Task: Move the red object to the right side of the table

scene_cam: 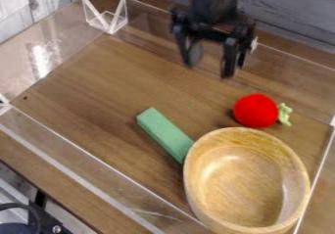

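The red object (258, 110), a small round toy fruit with a green stem on its right, lies on the table (105, 86) near the right wall, just above the wooden bowl. My gripper (213, 58) hangs open well above and to the left of it, fingers pointing down with nothing between them.
A round light wooden bowl (249, 184) fills the front right corner. A flat green block (165, 134) lies beside the bowl's left rim. Low clear acrylic walls (78, 194) border the table, with a clear bracket (105, 15) at the back left.
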Controlling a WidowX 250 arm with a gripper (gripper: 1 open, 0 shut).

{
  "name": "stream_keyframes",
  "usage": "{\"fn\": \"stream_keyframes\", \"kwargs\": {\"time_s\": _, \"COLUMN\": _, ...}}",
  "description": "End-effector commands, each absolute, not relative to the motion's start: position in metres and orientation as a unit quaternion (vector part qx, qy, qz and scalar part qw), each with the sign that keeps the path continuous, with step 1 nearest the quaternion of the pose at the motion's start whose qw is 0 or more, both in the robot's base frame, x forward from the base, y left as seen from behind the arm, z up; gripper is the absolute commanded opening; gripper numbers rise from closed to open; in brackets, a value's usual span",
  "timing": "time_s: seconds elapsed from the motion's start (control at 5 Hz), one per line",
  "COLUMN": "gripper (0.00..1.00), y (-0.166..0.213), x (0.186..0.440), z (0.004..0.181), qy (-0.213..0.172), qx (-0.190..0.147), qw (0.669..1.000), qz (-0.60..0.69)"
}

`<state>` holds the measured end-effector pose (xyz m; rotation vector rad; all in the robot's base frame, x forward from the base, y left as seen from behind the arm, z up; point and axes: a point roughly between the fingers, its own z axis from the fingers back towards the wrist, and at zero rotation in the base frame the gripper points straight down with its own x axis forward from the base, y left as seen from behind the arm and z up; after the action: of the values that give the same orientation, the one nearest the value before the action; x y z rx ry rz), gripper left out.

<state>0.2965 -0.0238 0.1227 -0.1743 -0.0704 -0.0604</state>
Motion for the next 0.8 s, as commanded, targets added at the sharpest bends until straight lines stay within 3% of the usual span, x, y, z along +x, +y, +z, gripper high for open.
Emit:
{"fn": "stream_keyframes", "kwargs": {"time_s": 0.0, "gripper": 1.0, "y": -0.033, "x": 0.311, "z": 0.144, "qy": -0.058, "qx": -0.085, "qw": 0.994, "qz": -0.047}}
{"fn": "stream_keyframes", "kwargs": {"time_s": 0.6, "gripper": 1.0, "y": -0.053, "x": 0.299, "z": 0.136, "qy": -0.052, "qx": -0.077, "qw": 0.992, "qz": -0.087}}
